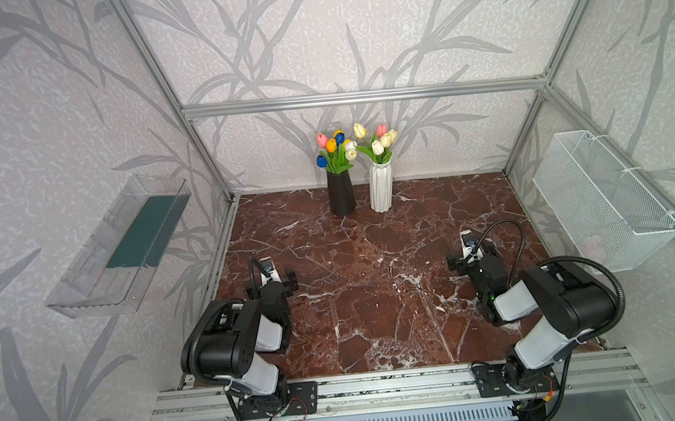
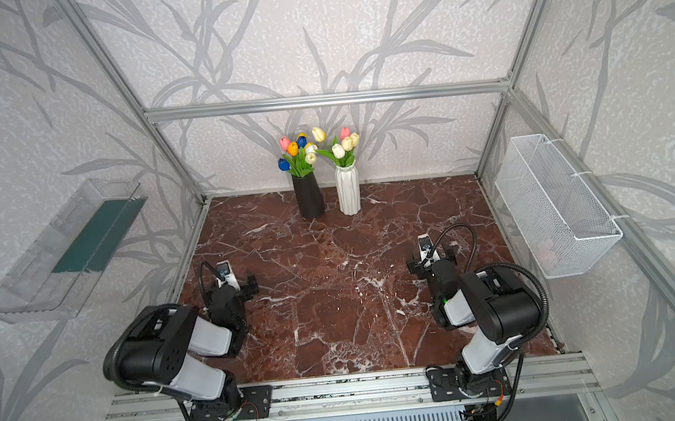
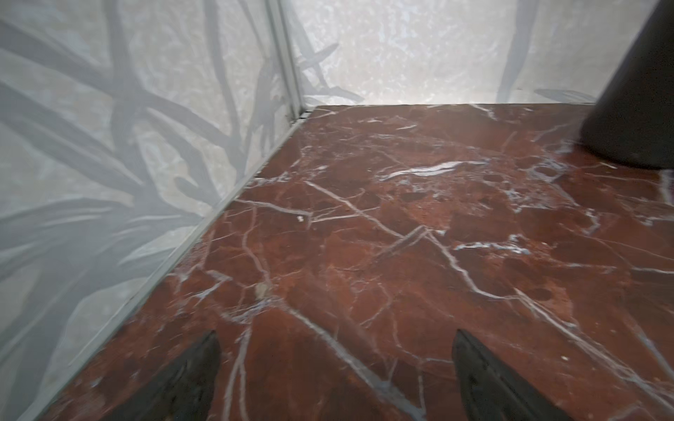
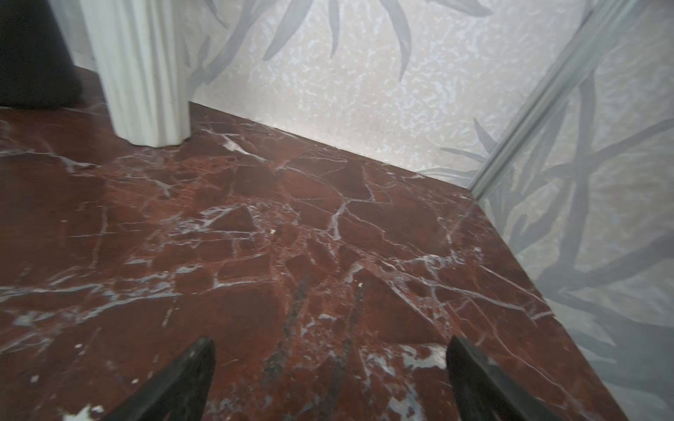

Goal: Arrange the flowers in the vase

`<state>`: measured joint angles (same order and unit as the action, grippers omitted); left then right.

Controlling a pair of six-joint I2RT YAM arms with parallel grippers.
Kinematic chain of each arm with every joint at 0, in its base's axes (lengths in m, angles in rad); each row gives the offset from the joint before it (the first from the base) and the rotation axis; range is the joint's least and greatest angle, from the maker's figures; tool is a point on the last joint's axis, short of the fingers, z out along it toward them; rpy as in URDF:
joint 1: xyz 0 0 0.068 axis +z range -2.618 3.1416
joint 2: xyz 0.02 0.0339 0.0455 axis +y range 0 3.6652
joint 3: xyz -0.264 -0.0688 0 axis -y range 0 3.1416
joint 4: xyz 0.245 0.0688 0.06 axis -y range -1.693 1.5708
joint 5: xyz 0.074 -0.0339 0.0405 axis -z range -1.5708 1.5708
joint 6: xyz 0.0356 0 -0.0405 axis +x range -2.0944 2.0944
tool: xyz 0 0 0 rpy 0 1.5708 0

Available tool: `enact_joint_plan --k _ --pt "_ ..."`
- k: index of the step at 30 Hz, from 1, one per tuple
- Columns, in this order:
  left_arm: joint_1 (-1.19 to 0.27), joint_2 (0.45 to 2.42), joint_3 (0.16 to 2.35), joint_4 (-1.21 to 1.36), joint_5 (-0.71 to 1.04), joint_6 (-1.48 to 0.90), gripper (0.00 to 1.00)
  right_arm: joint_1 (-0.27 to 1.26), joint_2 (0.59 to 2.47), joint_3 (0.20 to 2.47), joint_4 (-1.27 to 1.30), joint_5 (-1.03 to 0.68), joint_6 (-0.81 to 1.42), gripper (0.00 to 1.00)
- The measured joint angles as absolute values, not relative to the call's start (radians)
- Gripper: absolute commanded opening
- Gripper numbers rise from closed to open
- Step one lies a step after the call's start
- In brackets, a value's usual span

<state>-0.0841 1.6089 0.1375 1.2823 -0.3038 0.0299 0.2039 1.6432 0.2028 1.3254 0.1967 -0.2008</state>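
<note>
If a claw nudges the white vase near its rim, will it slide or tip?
Probably tips: the white vase is tall and slim, with tulips up top. It looks like ceramic, so likely rigid and breakable. Pushed low, it might slide on the glossy marble table.

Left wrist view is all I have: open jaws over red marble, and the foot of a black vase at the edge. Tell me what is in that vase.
Observer: The black vase holds a bunch of mixed tulips with pink, orange, blue, yellow and white heads; both top views show them standing up out of its mouth.
Operator: Now report what stands next to it.
Observer: A white ribbed vase stands beside it on the right arm's side, close but not touching, by the back wall. It holds pale tulips, cream and white with one pink head.
</note>
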Motion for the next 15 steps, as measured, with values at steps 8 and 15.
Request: enact_joint_plan --k 8,15 --pt "-0.010 1.577 0.373 1.044 -0.196 -0.006 0.99 0.150 1.610 0.352 1.102 0.223 -0.101 0.99" --pt "0.016 1.567 0.381 0.968 -0.164 -0.027 0.99 0.154 1.609 0.352 1.039 0.223 -0.089 0.99"
